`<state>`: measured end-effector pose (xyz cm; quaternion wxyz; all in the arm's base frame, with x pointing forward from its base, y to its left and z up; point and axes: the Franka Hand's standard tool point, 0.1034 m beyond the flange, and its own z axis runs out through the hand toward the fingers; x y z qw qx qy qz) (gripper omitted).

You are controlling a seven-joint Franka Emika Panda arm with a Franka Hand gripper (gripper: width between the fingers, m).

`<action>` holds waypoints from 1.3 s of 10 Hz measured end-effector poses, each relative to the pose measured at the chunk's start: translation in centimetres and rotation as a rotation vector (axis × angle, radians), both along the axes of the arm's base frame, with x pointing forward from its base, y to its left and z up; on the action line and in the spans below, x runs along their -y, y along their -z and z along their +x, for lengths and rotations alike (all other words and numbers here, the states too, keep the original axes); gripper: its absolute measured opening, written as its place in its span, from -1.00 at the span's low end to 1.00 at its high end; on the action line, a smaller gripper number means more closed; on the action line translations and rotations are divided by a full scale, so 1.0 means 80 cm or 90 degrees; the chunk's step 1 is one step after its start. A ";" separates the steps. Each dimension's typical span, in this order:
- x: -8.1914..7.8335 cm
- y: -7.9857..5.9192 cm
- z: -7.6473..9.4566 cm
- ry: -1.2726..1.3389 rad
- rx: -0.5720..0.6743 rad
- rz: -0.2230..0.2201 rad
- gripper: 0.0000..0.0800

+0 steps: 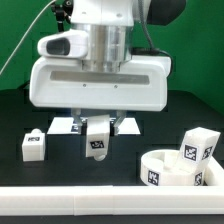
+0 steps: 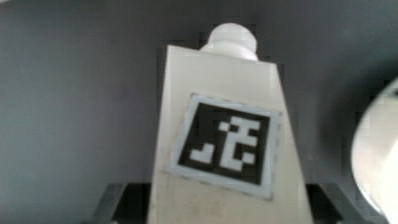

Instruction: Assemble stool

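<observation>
three tagged block-shaped legs in sight: a first leg [image 1: 33,146], a second leg [image 1: 97,141], a third leg [image 1: 197,147]. one round seat [image 1: 175,178]. one marker board [image 1: 66,125]. one long white border rail [image 1: 60,205].

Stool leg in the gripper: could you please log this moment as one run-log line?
gripper: shut on leg | second leg: apart, ungripped | third leg: at seat

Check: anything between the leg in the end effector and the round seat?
Nothing. In the exterior view only bare black table separates the held leg from the seat. The wrist view shows the same empty gap.
</observation>
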<state>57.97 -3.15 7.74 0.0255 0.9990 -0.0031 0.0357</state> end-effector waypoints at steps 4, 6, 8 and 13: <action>-0.008 -0.017 0.016 -0.009 0.081 -0.007 -0.18; -0.008 -0.016 0.016 -0.009 0.079 -0.007 -0.18; -0.015 -0.020 0.019 -0.022 0.084 -0.010 -0.18; -0.036 -0.046 0.027 -0.041 0.099 -0.005 -0.18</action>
